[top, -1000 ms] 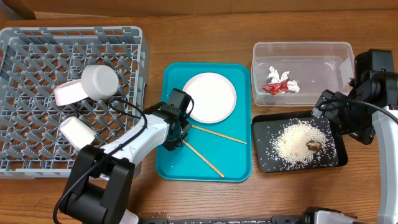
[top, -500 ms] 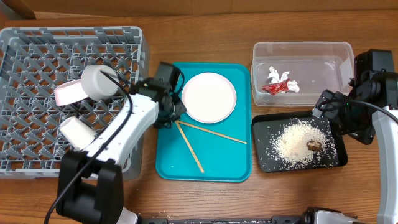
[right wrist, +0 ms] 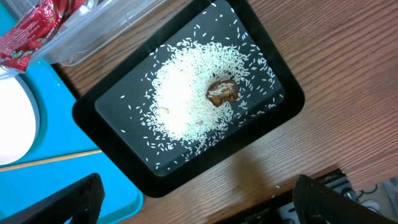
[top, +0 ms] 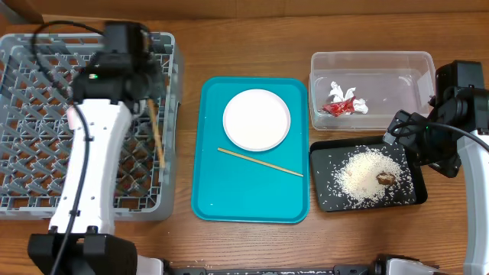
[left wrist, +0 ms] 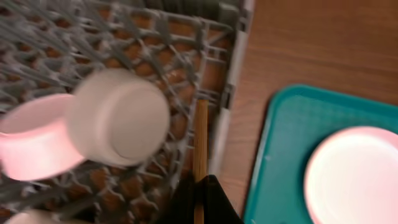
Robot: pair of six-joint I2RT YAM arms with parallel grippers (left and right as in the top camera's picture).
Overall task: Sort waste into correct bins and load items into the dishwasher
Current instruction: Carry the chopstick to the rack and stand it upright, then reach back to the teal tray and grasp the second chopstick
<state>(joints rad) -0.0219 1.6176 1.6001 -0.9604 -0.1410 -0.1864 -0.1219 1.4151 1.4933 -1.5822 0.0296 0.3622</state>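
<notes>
Left gripper [left wrist: 200,194] is clamped on one chopstick [left wrist: 200,137], fingers closed around its near end. The stick runs straight ahead of the fingers over the dish rack [top: 38,69], just inside the rack wall nearest the teal tray [top: 252,191]; cannot tell if its far tip touches the lattice. Ahead of this gripper and off to the rack side, the white bowl [left wrist: 118,118] lies on its side in the rack, touching the pink bowl [left wrist: 31,134], which sits further out on the same side. On the other side of the gripper, past the rack wall and a strip of table [top: 244,38], the white plate [top: 257,119] sits on the teal tray, with the second chopstick [top: 260,162] lying flat on the tray just beside the plate, well apart from the gripper. Right gripper [right wrist: 196,186] has fingers spread wide, nothing between them. Directly ahead of it is the black tray [right wrist: 118,134] holding the rice [right wrist: 186,106] with the brown scrap [right wrist: 222,91] on the pile. Beyond the tray, farther from this gripper, the clear tub [top: 397,72] holds the red wrapper [top: 338,108] and white paper [top: 336,92].
</notes>
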